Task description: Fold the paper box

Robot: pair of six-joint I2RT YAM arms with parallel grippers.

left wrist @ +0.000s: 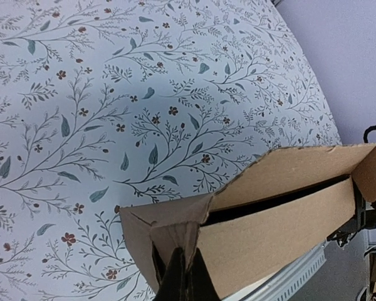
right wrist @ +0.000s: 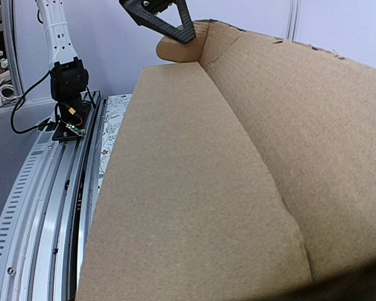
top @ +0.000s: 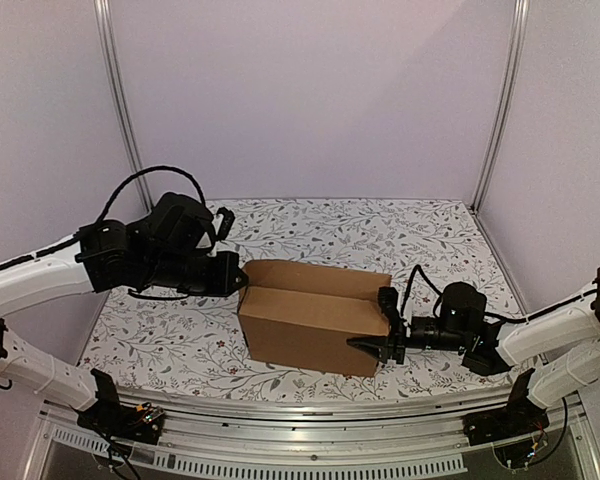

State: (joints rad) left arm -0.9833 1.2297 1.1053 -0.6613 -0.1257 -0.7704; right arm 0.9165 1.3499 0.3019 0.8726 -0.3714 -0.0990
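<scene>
The paper box (top: 310, 318) is plain brown cardboard, standing in the middle of the flowered table as a long shape open along its top. My left gripper (top: 242, 282) is at its left end. In the left wrist view that gripper (left wrist: 185, 277) is shut on a folded end flap of the paper box (left wrist: 282, 213). My right gripper (top: 376, 322) is at the right end, jaws apart, with the box's end wall between them. In the right wrist view cardboard (right wrist: 194, 188) fills most of the frame and hides my own fingers. The left gripper's fingers (right wrist: 166, 19) show at the far end.
A flowered cloth (top: 380, 228) covers the table. An aluminium rail (top: 300, 425) runs along the near edge, also visible in the right wrist view (right wrist: 44, 188), with the left arm's base (right wrist: 67, 88) on it. Pale walls and metal posts (top: 120, 100) enclose the table.
</scene>
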